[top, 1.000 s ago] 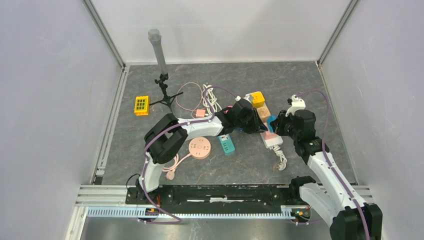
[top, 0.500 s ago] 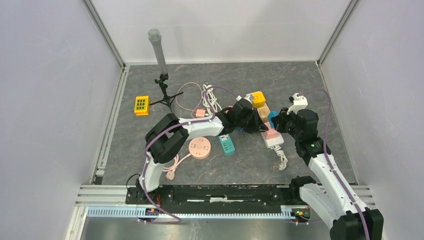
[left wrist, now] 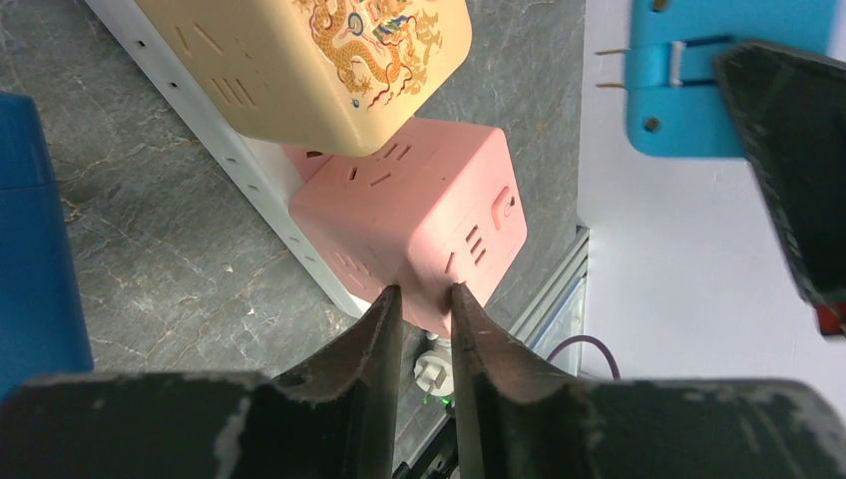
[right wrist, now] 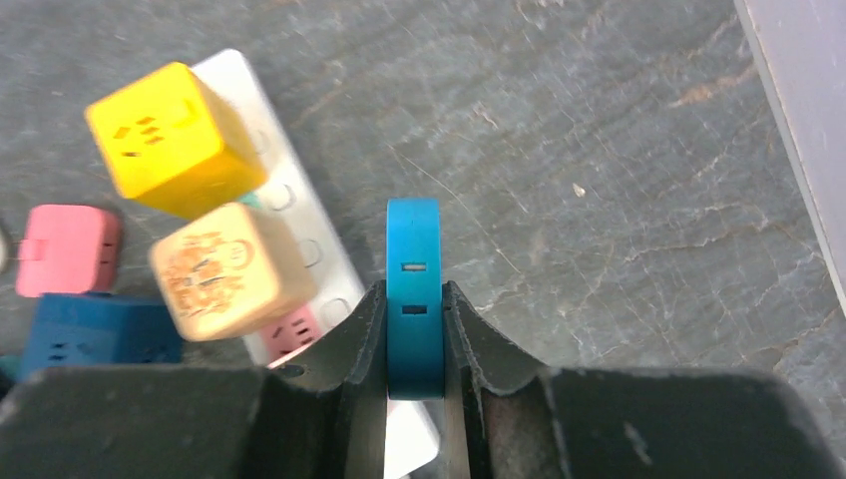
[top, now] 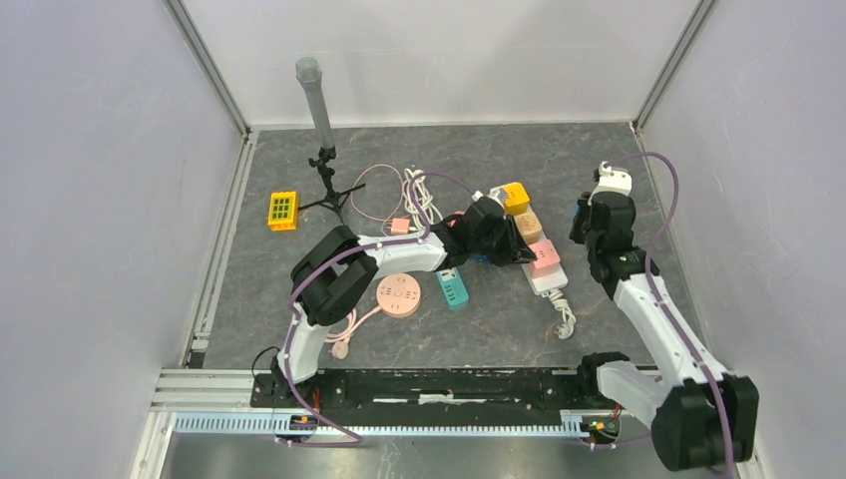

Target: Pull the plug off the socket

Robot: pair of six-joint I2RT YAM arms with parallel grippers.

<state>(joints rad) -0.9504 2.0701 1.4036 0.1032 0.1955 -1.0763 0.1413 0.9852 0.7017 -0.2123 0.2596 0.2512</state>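
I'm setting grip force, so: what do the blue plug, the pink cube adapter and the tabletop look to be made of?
Blue plug: hard moulded plastic, satin finish; even colour, crisp edges.
Pink cube adapter: likely the same kind of plastic, smooth, with a soft sheen on its rounded corners.
Tabletop: grey and veined like slate, matt; it could equally be a printed mat.

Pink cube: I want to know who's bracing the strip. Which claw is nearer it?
Left. The left claw has its tips right at the pink cube's near corner. The right claw is off to its right in the top view, apart from it, gripping the blue plug.
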